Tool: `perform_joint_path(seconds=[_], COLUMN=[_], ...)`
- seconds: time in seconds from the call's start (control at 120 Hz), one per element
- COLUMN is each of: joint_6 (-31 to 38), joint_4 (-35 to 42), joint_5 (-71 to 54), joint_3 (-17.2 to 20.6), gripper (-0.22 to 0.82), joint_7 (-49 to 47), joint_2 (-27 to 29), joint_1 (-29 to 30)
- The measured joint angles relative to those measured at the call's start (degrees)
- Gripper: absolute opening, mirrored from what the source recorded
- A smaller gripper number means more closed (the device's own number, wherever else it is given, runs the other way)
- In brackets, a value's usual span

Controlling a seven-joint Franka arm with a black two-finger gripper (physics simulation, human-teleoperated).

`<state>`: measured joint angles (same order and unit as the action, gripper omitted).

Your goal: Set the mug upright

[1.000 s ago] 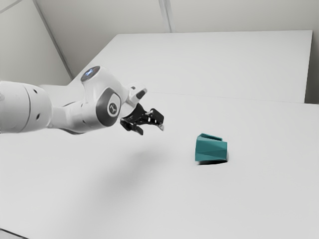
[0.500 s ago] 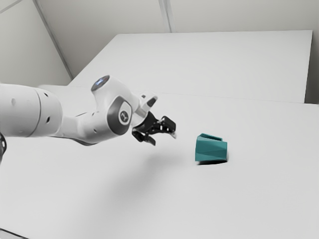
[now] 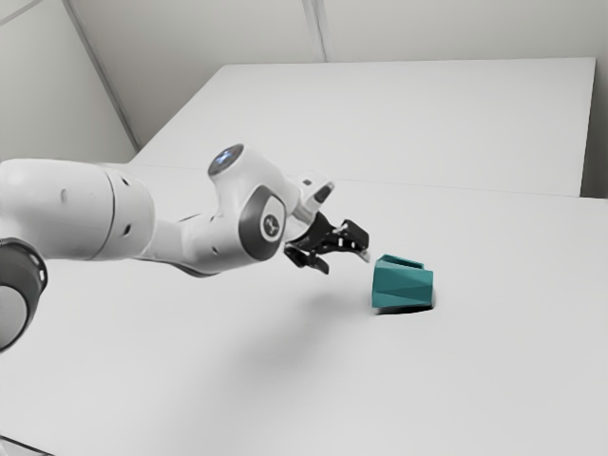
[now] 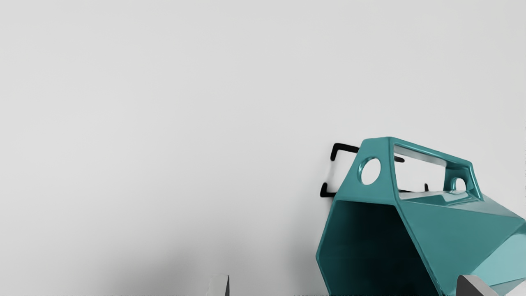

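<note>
One mug [image 3: 403, 287], one arm [image 3: 76, 209], one tool [image 3: 347, 263].

The white Franka arm [image 3: 185, 245] reaches in from behind the jaws, its wrist [image 3: 271, 226] bent above and back of them. The black two-finger gripper [image 3: 347, 263] slants downward, jaws spread wide, the grey fingertips [image 4: 472, 285] apart on either side of the gap.

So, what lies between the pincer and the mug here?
No object; bare white table shows between the open pincer and teal mug in the exterior view.
</note>
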<state>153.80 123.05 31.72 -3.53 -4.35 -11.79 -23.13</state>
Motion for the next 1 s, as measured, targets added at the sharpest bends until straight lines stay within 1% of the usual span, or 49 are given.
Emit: perform_joint_path(seconds=[0.275,0.45,0.625,0.858,0.925,1.0], joint_6=[1.6,1.4,1.6,2.2,2.4,2.5], joint_4=[-3.2,-2.7,-2.8,-4.1,-4.5,-4.9], joint_5=[1.1,2.4,3.8,4.7,4.7,4.7], joint_3=[0.0,0.5,0.9,0.8,0.8,0.8], gripper=[0.6,0.6,0.6,0.6,0.6,0.56], joint_7=[-0.2,-0.3,-0.5,-0.5,-0.6,-0.6], joint_2=[-3.2,-3.5,-4.0,-6.3,-6.6,-6.6], joint_1=[-2.5,-3.0,-4.7,-5.4,-5.7,-6.0])
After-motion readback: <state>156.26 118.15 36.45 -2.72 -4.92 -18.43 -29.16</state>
